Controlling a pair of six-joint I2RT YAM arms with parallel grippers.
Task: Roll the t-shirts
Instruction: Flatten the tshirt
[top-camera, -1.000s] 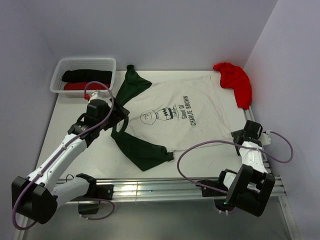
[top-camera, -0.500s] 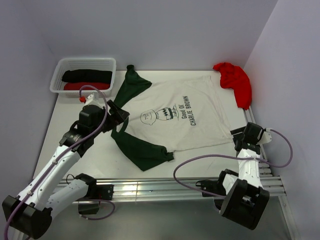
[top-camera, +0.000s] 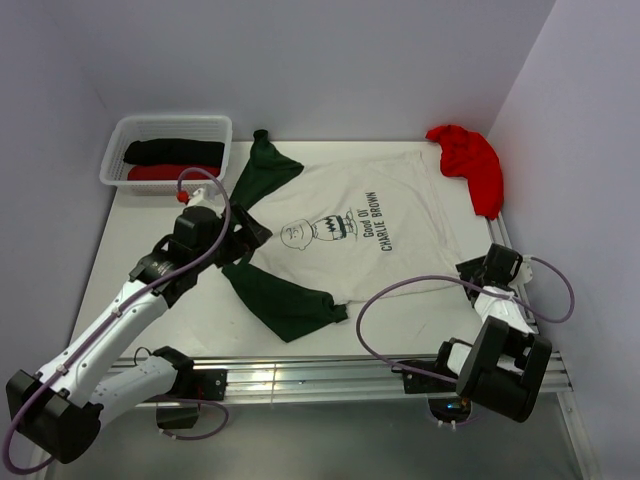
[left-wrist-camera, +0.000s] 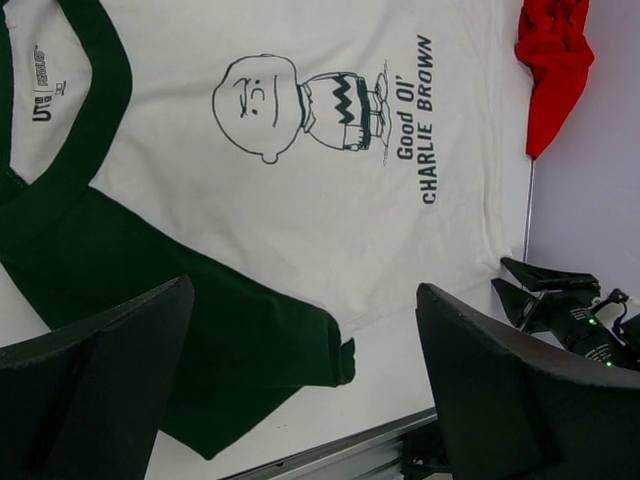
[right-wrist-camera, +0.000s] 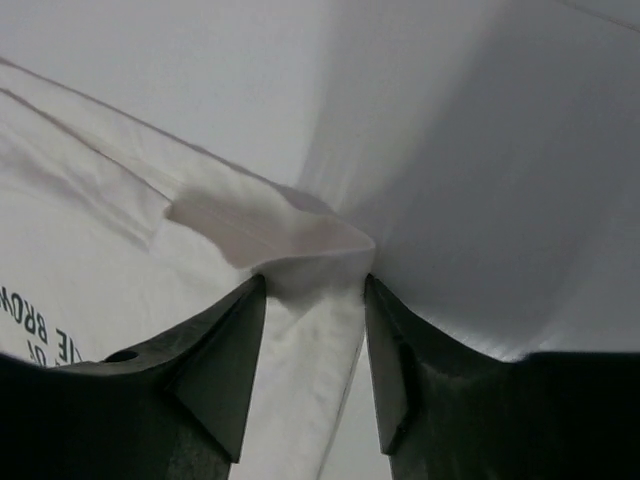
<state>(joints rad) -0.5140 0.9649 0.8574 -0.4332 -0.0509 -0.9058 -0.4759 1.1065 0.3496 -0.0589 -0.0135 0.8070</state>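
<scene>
The right gripper (right-wrist-camera: 315, 285) has its jaws about half closed, and a raised fold of the white t-shirt (top-camera: 400, 215) is bunched between them, touching both fingers. In the top view this grip is at the shirt's near right hem corner. The left gripper (left-wrist-camera: 302, 290) has its jaws spread wide with nothing in them, hovering over the collar end of the white t-shirt.

The white t-shirt lies flat, print up, in the middle of the bench (top-camera: 115, 225). Its long axis runs left to right, with the collar to the left and the hem to the right. One sleeve points to the far side and the other to the near edge.

A red t-shirt (top-camera: 470, 160) lies crumpled in the far right corner. At the far left, a white basket (top-camera: 112, 160) holds a black roll (top-camera: 175, 152) and a red roll (top-camera: 155, 172).
</scene>
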